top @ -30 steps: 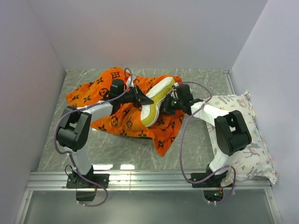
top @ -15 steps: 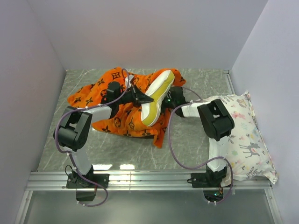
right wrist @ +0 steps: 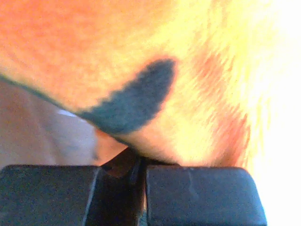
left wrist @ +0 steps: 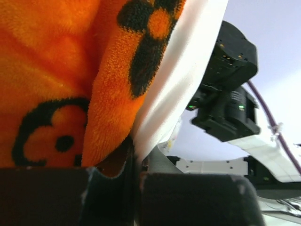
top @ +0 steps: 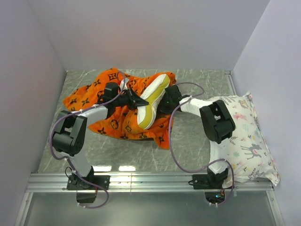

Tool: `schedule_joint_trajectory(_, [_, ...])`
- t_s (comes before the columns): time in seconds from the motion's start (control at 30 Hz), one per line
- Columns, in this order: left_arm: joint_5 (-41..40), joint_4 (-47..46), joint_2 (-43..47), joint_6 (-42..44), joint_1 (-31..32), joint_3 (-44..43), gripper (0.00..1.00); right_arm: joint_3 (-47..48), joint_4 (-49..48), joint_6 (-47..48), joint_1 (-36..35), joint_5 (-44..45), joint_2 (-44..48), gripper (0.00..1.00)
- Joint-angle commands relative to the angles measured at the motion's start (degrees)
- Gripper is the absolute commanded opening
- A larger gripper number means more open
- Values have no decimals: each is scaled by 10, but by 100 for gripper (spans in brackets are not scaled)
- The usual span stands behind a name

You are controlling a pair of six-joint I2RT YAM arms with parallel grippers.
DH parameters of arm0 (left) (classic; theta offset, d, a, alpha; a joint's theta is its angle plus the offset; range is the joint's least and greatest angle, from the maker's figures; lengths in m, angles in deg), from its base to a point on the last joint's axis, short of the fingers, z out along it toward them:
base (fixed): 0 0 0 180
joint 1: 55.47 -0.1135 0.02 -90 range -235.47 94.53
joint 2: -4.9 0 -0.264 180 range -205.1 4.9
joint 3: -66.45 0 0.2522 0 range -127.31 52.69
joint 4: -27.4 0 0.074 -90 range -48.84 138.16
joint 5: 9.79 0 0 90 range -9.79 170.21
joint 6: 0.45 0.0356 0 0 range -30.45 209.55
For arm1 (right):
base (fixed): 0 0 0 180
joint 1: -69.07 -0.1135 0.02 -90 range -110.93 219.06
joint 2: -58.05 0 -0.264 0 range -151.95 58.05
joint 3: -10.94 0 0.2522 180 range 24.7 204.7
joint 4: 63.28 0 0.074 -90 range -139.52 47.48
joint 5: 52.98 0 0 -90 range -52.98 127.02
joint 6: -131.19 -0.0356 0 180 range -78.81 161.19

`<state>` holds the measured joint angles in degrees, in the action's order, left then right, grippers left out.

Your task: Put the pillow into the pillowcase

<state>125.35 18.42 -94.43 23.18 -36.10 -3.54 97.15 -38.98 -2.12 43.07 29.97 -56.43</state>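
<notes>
Marble bench [top: 193, 141]: right pincer [right wrist: 136, 165] just clamped pillowcase [top: 106, 82], three o'clock of pillow [top: 151, 99]; left pincer [left wrist: 134, 176] pinching too, so the opening can spread.

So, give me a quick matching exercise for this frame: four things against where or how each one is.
Things:
1 pillow
2 pillowcase
3 deer-print pillow
4 left claw

Descriptions:
a lying at the far right
b shut on orange fabric
c white and yellow, tilted up
d orange with black marks, bunched

Pairs: 1-c, 2-d, 3-a, 4-b
</notes>
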Motion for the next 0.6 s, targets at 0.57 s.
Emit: schedule_joint_trajectory(0.57, [-15, 2, 23, 60, -31, 45, 0, -79, 52, 207, 78, -110, 211, 13])
